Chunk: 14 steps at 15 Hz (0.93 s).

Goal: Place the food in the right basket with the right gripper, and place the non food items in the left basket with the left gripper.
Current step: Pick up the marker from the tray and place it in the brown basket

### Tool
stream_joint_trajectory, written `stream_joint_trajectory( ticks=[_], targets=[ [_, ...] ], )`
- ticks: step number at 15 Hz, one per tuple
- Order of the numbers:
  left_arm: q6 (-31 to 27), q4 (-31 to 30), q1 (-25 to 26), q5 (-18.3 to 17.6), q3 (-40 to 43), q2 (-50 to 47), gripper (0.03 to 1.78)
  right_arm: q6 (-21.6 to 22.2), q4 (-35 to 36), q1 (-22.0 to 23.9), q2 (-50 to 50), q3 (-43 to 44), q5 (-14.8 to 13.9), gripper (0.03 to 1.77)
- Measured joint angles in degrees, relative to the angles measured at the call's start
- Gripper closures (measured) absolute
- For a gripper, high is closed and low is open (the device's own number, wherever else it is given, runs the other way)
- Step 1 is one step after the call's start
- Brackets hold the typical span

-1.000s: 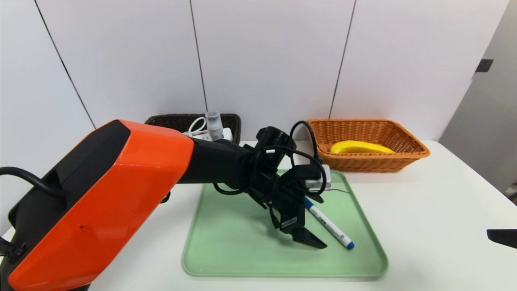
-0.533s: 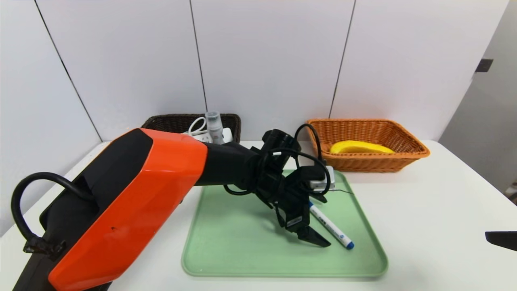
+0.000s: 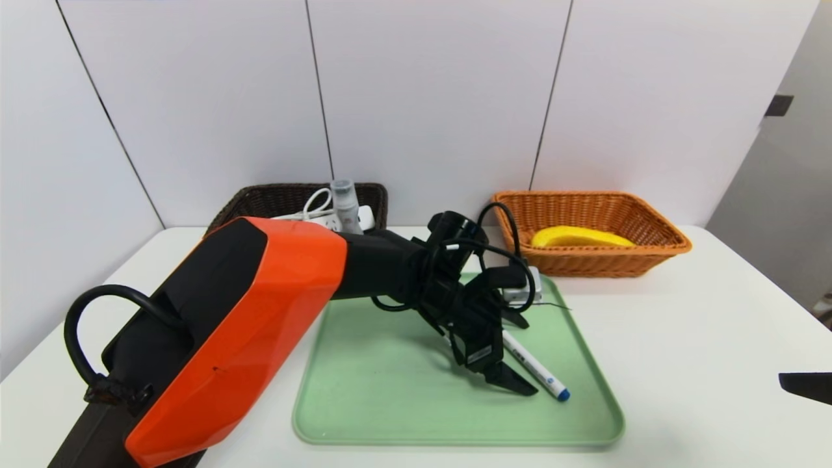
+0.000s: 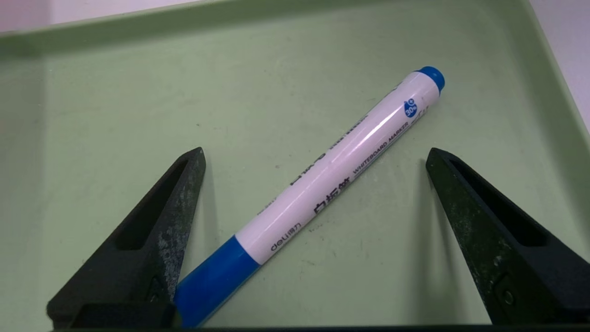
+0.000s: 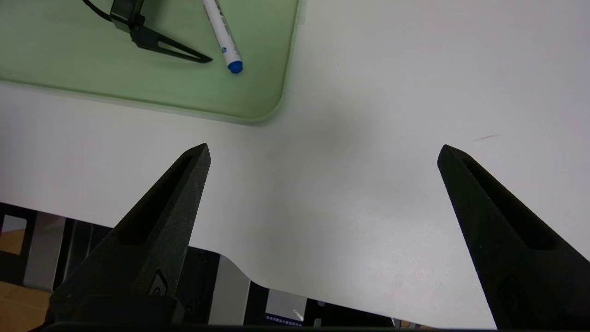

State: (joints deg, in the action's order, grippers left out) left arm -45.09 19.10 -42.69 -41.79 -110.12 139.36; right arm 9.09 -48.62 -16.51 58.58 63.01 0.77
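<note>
Head view shows the left claw [image 3: 497, 364] reaching over the pale green tray [image 3: 364, 416] in the middle of the white surface [image 3: 682, 338], its black fingers spread wide and holding nothing. The marker pen [image 3: 534, 372] lies flat on the tray's right half, slanting from the claw toward the near right corner; it has a white barrel printed with dark lettering, a long blue cap at the end under the claw and a small blue plug at the other end. From the left wrist view the pen [image 4: 322, 189] sits between the two parted fingers [image 4: 152, 240], closer to one of them and crossing the gap at an angle, with the blue cap passing just beside that finger's base; whether it touches cannot be told. At the back left against the wall stands the dark brown, flared left basket [image 3: 260, 198], already holding the white power strip [image 3: 325, 220] with its looped white cord and the small white bottle [image 3: 344, 198] with a clear cap standing upright. At the back right stands the orange-tan right basket [image 3: 585, 263], with the yellow, gently curved banana [image 3: 580, 236] lying inside. The right claw [image 5: 322, 152] hangs well apart from the tray above the surface's near right edge, fingers fully spread and empty; only a dark tip of it [image 3: 806, 385] shows at the head view's right border.
</note>
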Motion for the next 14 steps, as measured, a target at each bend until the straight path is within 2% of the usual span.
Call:
stream_joint_trajectory(
  ticks=[3, 4, 8, 12, 13, 14],
  targets=[
    [0.37, -0.01, 0.0, 0.01, -0.39, 0.38, 0.12, 0.0, 0.02, 0.0, 0.0, 0.0, -0.02, 0.1],
    [0.44, 0.0, -0.02, 0.09, -0.41, 0.44, 0.2, 0.0, 0.02, 0.0, 0.0, 0.05, -0.02, 0.1],
    [0.72, -0.01, 0.06, 0.32, -0.41, 0.5, 0.73, -0.02, 0.02, 0.0, -0.04, 0.16, 0.0, 0.1],
    [0.61, -0.01, 0.11, 0.37, -0.39, 0.44, 1.04, -0.02, 0.02, 0.0, -0.15, 0.18, 0.0, 0.1],
    [0.59, 0.0, 0.16, 0.41, -0.38, 0.35, 1.24, 0.02, 0.02, 0.0, -0.15, 0.18, -0.02, 0.1],
    [0.61, 0.0, 0.16, 0.43, -0.35, 0.27, 1.6, 0.02, 0.05, 0.0, -0.15, 0.18, 0.0, 0.1]
  ],
)
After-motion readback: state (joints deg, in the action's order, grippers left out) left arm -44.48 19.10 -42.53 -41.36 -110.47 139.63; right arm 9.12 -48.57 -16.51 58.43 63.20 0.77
